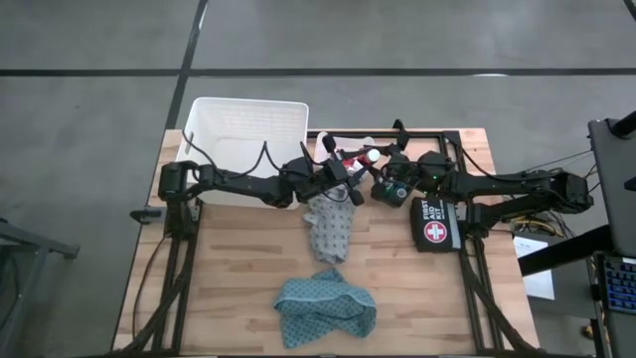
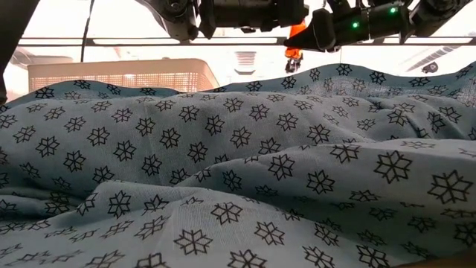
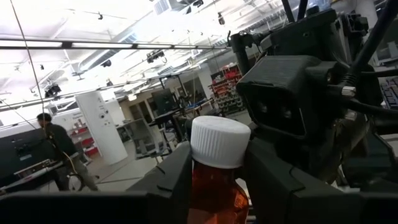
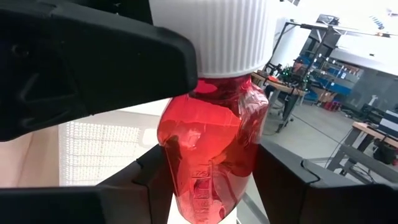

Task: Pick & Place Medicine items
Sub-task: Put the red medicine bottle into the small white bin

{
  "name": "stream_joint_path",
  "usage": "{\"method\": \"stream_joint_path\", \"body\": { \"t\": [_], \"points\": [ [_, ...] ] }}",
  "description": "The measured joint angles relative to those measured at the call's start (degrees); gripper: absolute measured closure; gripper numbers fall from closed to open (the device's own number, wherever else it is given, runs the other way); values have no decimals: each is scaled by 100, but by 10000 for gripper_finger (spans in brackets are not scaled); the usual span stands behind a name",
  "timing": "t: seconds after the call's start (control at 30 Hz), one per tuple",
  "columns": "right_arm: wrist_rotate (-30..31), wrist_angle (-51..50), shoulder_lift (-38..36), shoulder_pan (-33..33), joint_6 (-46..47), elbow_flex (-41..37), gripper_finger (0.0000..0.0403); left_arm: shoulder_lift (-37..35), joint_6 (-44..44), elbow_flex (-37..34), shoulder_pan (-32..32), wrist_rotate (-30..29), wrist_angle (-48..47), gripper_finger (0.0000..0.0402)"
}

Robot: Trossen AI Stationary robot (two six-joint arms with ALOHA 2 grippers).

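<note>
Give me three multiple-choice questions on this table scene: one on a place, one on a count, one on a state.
1. The first-aid pouch lies: A on the floor; B on the table's right side; C inside a drawer.
2. Patterned cloths on the table: A one; B two; C four.
3. The red bottle is: A lying on the table; B tipped over on the floor; C held in jaws.

Answers: B, the pouch sits beneath the right arm; B, a grey cloth and a teal cloth; C, the left gripper and right gripper both clamp it.
</note>
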Motion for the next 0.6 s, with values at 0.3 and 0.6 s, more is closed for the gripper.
{"method": "stream_joint_path", "body": {
  "t": [0.3,0.6],
  "points": [
    [0,5,0,-2,2,-40,221,-2,-288,0,-2,7,-60,218],
    [20,24,-4,-2,9,-44,220,-2,-310,0,-7,24,-60,134]
  ]
}}
